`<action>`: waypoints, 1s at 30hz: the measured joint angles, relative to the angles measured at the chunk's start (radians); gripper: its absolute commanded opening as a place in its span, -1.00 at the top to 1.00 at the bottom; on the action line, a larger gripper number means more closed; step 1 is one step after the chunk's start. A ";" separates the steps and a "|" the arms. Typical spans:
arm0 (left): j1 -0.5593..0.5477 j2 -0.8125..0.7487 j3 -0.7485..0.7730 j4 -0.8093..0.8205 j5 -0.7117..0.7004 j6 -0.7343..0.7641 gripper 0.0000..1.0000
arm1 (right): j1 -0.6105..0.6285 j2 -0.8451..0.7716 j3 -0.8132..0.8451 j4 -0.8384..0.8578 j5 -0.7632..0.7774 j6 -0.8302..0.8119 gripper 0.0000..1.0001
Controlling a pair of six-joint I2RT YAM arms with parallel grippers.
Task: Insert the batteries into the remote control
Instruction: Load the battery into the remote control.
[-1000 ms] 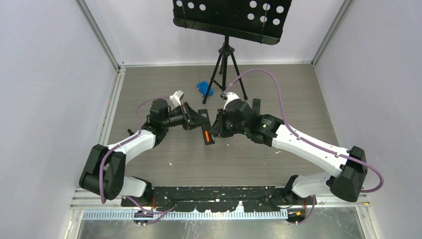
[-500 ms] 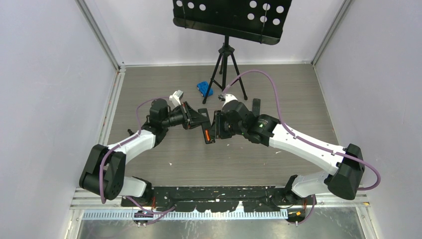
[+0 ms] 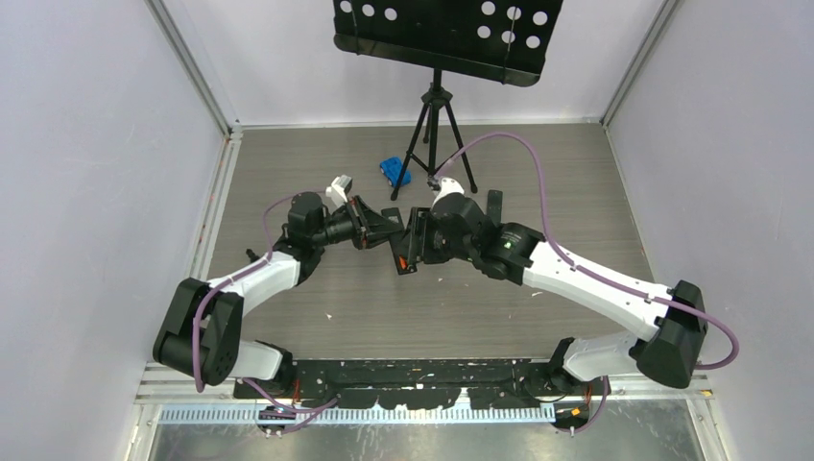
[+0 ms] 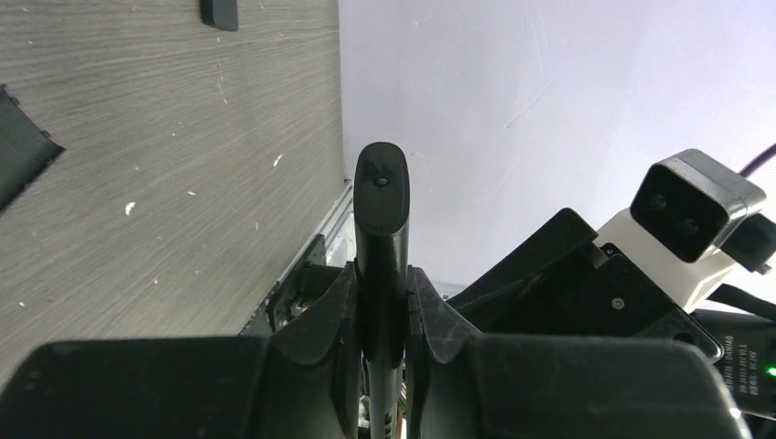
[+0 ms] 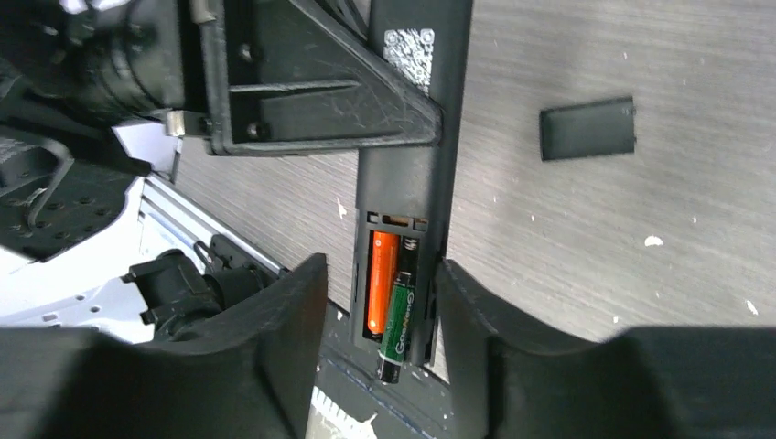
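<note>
My left gripper [image 4: 382, 311] is shut on the remote control [image 4: 382, 210], a slim black bar held above the table. In the right wrist view the remote control [image 5: 403, 183] shows its open battery bay. An orange battery [image 5: 382, 279] lies seated in one slot. Beside it a green battery [image 5: 396, 325] sits slanted, its lower end poking out past the bay's end. My right gripper [image 5: 377, 315] stands open astride the bay, and its fingers [image 5: 274, 347] do not touch the batteries. From above, both grippers [image 3: 389, 233] [image 3: 415, 245] meet at the remote control [image 3: 403, 254].
The black battery cover [image 5: 587, 128] lies flat on the wood-grain table [image 5: 641, 229]. A blue object [image 3: 395, 171] rests by the tripod [image 3: 437, 115] of a music stand at the back. White walls close in on both sides.
My right gripper has opened and let go of the green battery, which stays in the bay. Both grippers and the remote have stayed in about the same place.
</note>
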 measured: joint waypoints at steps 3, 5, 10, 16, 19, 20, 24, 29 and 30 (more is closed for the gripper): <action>0.000 0.000 -0.010 0.028 -0.004 -0.071 1.00 | 0.003 -0.066 -0.064 0.080 0.025 0.041 -0.32; -0.001 -0.003 -0.023 0.055 -0.018 -0.129 1.00 | 0.003 -0.147 -0.150 0.156 0.044 0.084 -0.38; -0.001 -0.016 -0.076 0.148 -0.067 -0.300 1.00 | 0.003 -0.328 -0.330 0.336 0.107 0.198 -0.45; -0.003 -0.020 -0.113 0.254 -0.122 -0.475 1.00 | 0.003 -0.411 -0.456 0.526 0.151 0.304 -0.47; -0.005 -0.040 -0.113 0.269 -0.135 -0.501 1.00 | 0.003 -0.390 -0.466 0.569 0.145 0.343 -0.47; -0.006 -0.047 -0.113 0.274 -0.137 -0.505 1.00 | 0.003 -0.380 -0.466 0.585 0.142 0.355 -0.47; -0.006 -0.058 -0.113 0.281 -0.142 -0.504 1.00 | 0.003 -0.344 -0.468 0.637 0.123 0.399 -0.43; -0.006 -0.060 -0.113 0.280 -0.145 -0.499 1.00 | 0.003 -0.321 -0.472 0.678 0.106 0.434 -0.28; -0.006 -0.061 -0.113 0.280 -0.145 -0.498 1.00 | 0.003 -0.317 -0.472 0.682 0.101 0.438 -0.24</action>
